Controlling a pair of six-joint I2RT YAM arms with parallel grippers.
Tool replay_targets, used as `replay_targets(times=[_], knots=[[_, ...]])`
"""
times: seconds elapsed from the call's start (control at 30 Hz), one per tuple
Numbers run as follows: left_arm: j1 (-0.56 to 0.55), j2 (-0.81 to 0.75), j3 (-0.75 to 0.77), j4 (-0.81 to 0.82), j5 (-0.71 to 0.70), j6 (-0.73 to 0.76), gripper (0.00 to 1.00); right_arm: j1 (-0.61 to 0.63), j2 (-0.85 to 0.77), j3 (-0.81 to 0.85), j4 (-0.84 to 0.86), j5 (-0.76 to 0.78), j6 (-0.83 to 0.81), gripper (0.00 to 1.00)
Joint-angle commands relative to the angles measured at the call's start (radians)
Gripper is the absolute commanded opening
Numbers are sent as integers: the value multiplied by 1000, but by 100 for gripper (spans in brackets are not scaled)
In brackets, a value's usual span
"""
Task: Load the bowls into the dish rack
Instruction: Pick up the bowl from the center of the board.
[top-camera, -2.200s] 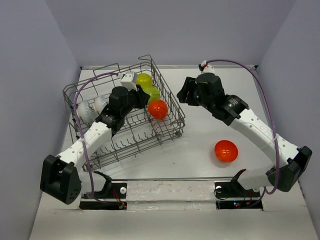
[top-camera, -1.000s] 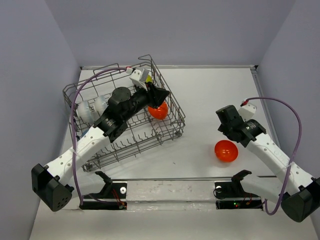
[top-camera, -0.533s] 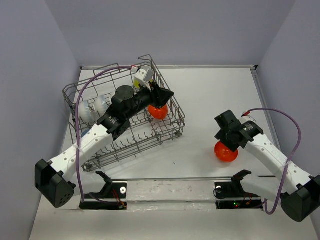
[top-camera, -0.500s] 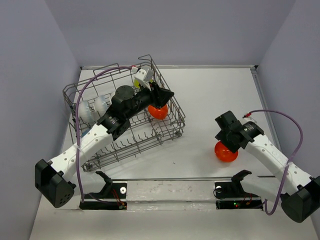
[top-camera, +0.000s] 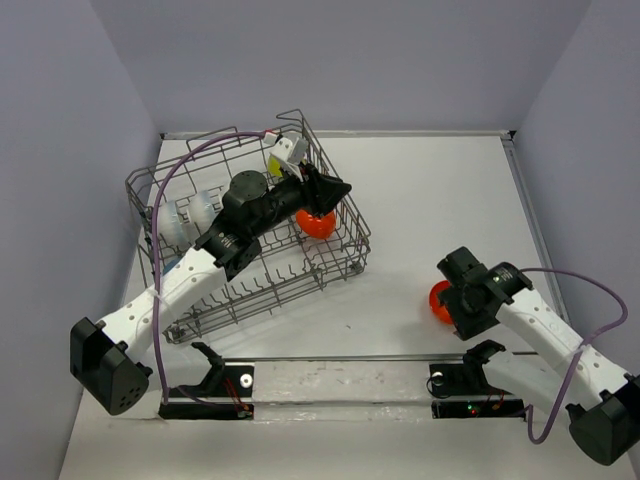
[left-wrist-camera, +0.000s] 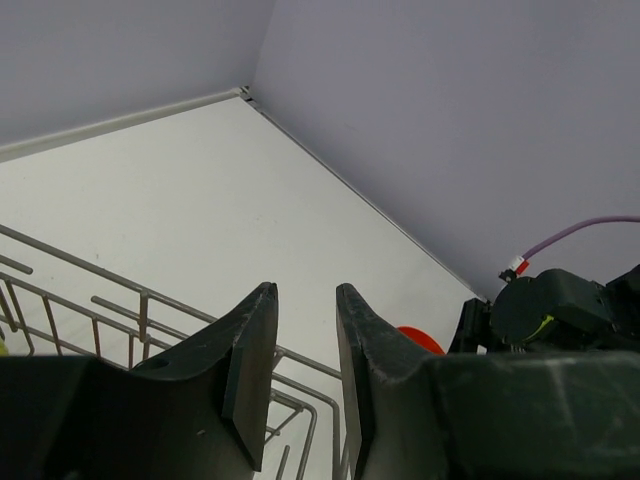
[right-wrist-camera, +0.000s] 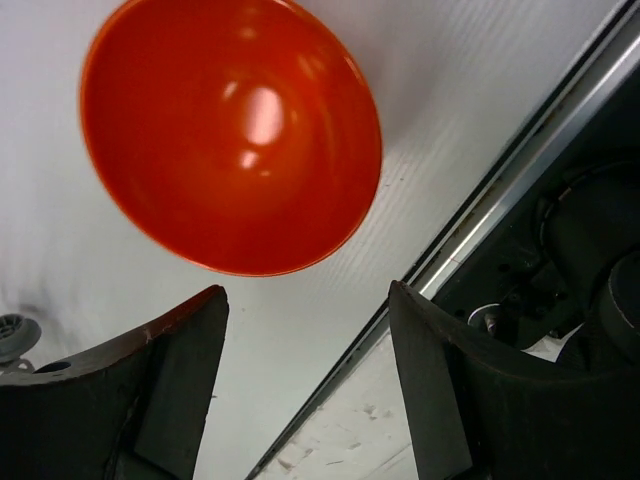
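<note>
The right pincer (right-wrist-camera: 305, 292) stands wide apart and empty over an orange bowl (right-wrist-camera: 230, 135) on the bench (right-wrist-camera: 80, 300), while the left pincer (left-wrist-camera: 303, 290), narrowly parted on nothing, hangs over the rack (top-camera: 280, 275) holding another orange bowl (top-camera: 318, 224).

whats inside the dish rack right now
In the dish rack: one orange bowl by the right wall and white bowls at the left end. The left arm lies across the far corner, hiding most of a yellow-green bowl beneath it.

The table (top-camera: 420, 190) bears the dish rack (top-camera: 262, 286) far left — one orange-red bowl (right-wrist-camera: 230, 130) near right.
</note>
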Motion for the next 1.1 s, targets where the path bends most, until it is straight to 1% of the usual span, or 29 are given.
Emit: replay_targets(times=[0.0,0.17,0.47,0.7,1.07], knots=[[-4,-2,32,69,18,1,40,-6,-49,-57,-84,-23,174,71],[-4,12,37,66,21,1,40,-6,-110,-74,-84,-6,214,69],[-4,26,31,67,19,2,40,-6,-116,-117,-83,9,271,68],[-6,33,32,67,18,1,40,-6,-129,-126,-80,43,312,60],[-4,39,31,58,12,10,40,-6,-107,-166,-31,57,314,59]])
